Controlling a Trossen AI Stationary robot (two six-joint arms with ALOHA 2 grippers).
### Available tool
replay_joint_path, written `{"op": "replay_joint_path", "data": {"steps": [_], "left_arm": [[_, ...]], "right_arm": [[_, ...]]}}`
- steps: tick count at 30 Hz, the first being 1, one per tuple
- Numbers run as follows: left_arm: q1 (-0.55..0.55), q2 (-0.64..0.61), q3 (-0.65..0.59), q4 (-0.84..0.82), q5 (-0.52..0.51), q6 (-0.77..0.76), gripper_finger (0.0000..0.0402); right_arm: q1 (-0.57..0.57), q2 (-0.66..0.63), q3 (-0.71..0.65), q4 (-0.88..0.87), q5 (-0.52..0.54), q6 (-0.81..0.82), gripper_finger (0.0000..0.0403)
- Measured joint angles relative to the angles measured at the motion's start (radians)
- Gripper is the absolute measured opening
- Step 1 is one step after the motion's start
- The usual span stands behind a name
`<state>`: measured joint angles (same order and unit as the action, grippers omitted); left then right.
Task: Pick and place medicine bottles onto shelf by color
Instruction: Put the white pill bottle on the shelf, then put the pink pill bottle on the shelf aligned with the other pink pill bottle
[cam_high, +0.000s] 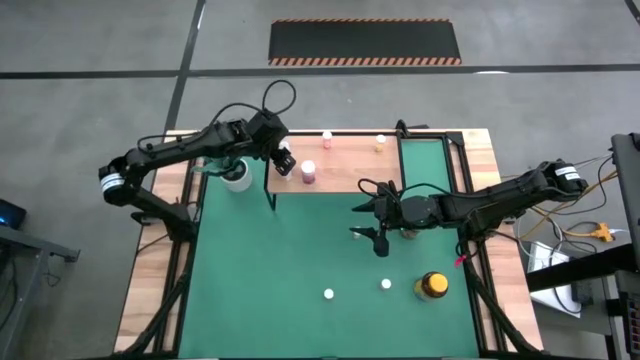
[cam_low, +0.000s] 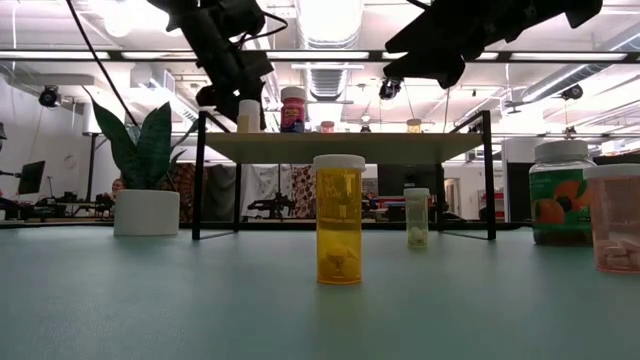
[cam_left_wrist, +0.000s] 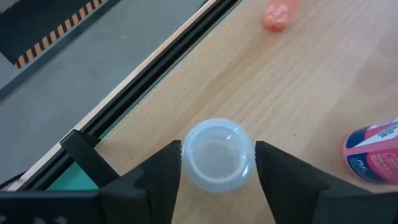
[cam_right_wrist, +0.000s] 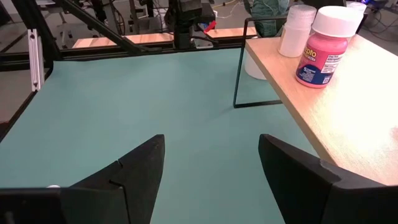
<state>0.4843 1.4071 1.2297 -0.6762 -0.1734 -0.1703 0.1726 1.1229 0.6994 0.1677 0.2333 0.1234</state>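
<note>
**Q:** Which step is this?

**A:** My left claw (cam_left_wrist: 217, 180) hangs over the far-left end of the shelf (cam_high: 345, 165), its fingers standing just off either side of a white-capped bottle (cam_left_wrist: 218, 154) that sits upright on the wood. I judge this to be the release: the bottle is placed, the fingers parted and no longer pinching. A pink bottle (cam_high: 308, 172) stands close beside it, with two more small ones farther along the board.

**Q:** And your other arm?

**A:** My right claw (cam_right_wrist: 211, 168) hovers open and empty above the green mat (cam_high: 300, 270), just off the shelf's front edge.

**Q:** What does the next move call for?

**A:** Lifting the left claw straight up, clear of the cap, without nudging the pink neighbour. Then one arm goes for the bottles waiting on the desk: the yellow jar (cam_high: 433, 285) and the two small ones near it.

**Q:** Anything hard to read?

**A:** The placed bottle's body is hidden under its cap from my wrist, so its colour is uncertain. From above, my arm covers it.
</note>
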Motion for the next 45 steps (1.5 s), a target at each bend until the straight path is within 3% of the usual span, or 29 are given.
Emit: {"op": "replay_joint_path", "data": {"steps": [12, 21, 26, 32, 38, 45], "left_arm": [[-0.002, -0.053, 0.003, -0.005, 0.008, 0.018, 0.0206], [-0.063, -0.17, 0.004, -0.005, 0.011, 0.019, 0.0206], [-0.185, -0.243, 0.003, 0.034, 0.011, 0.018, 0.0206], [-0.418, -0.285, -0.026, 0.138, -0.017, 0.02, 0.0206], [-0.633, -0.296, -0.134, 0.326, -0.045, 0.029, 0.0206], [-0.803, -0.296, -0.312, 0.566, -0.047, 0.1, 0.0206]], "right_arm": [[0.0, 0.0, 0.0, 0.0, 0.0, 0.021, 0.0248], [0.005, 0.003, -0.001, -0.026, 0.001, 0.099, 0.0247], [0.04, 0.032, -0.001, -0.037, 0.0, 0.116, 0.0245], [0.093, 0.072, -0.001, -0.037, -0.001, 0.149, 0.0245], [0.114, 0.071, -0.001, -0.067, -0.001, 0.194, 0.0244], [0.117, 0.07, -0.001, -0.095, 0.0, 0.22, 0.0244]]}}
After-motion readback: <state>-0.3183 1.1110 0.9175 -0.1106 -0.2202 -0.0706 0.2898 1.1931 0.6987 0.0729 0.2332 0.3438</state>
